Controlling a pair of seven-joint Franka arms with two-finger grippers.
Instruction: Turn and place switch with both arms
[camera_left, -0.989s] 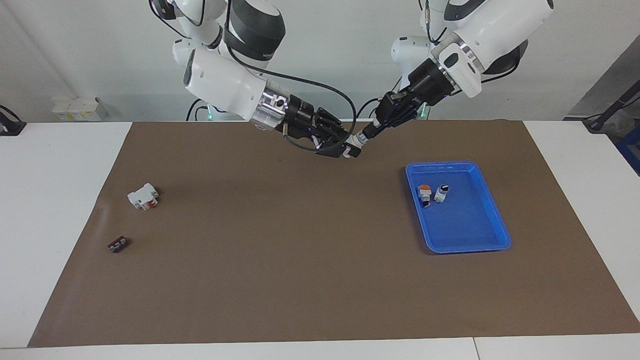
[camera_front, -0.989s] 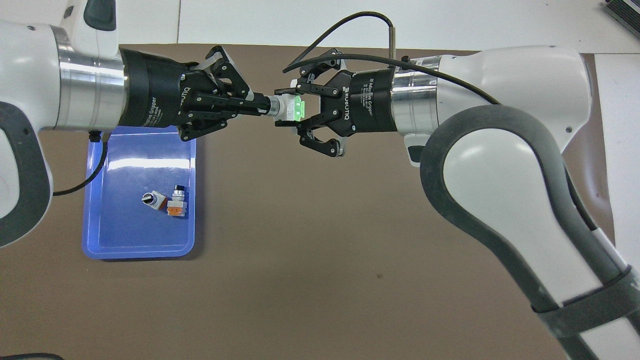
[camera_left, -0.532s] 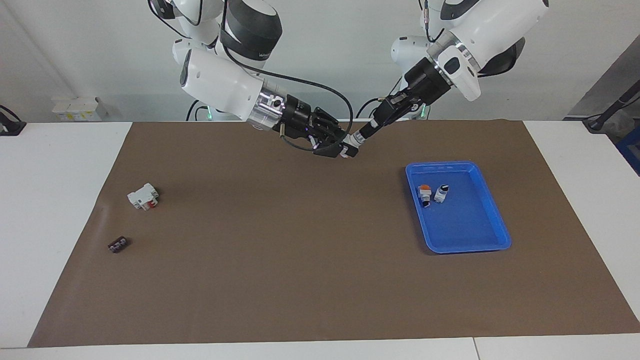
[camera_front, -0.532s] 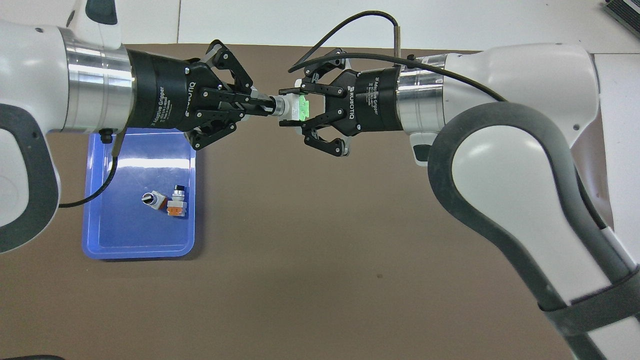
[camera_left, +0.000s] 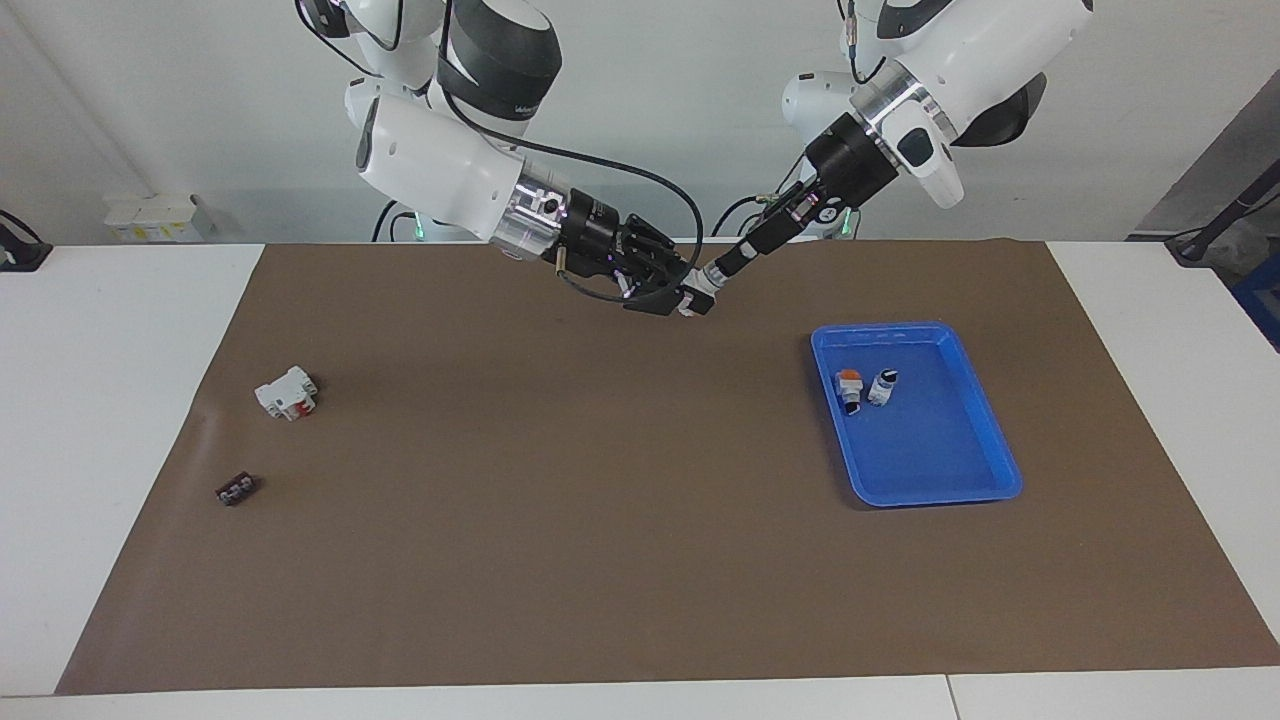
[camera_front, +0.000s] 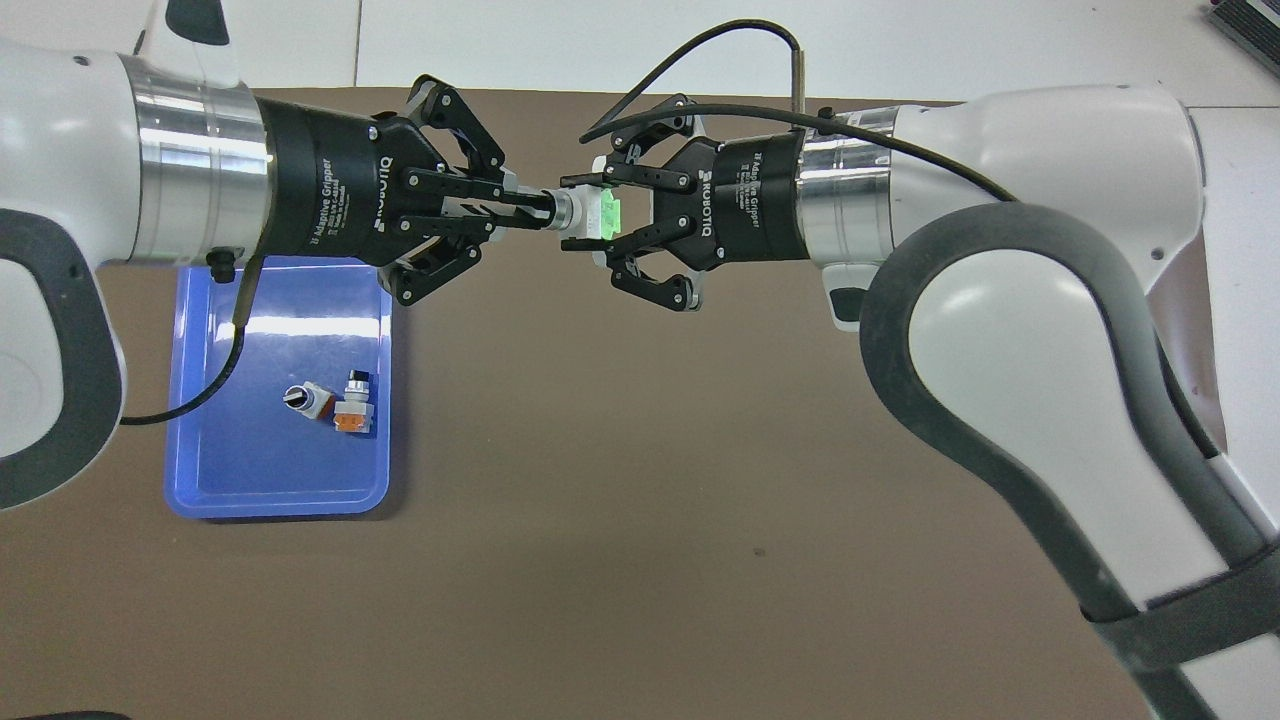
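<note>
The switch (camera_front: 592, 212), a white body with a bright green end block, hangs in the air between both grippers, over the brown mat near the robots' edge. My right gripper (camera_front: 588, 213) is shut on its white body, with the green end facing into its palm. The left gripper (camera_front: 538, 208) is shut on the black knob tip just past the silver collar. In the facing view the switch (camera_left: 694, 295) sits where the right gripper (camera_left: 676, 299) and the left gripper (camera_left: 722, 268) meet nose to nose.
A blue tray (camera_left: 920, 329) (camera_front: 182, 400) lies toward the left arm's end and holds an orange-capped switch (camera_left: 848, 386) and a white-and-black switch (camera_left: 883, 385). A white-and-red part (camera_left: 287, 393) and a small black part (camera_left: 235, 489) lie toward the right arm's end.
The left wrist has rolled about its own axis while gripping the knob. Both grippers and the switch have drifted slightly toward the right arm's end. Both grips are unchanged.
</note>
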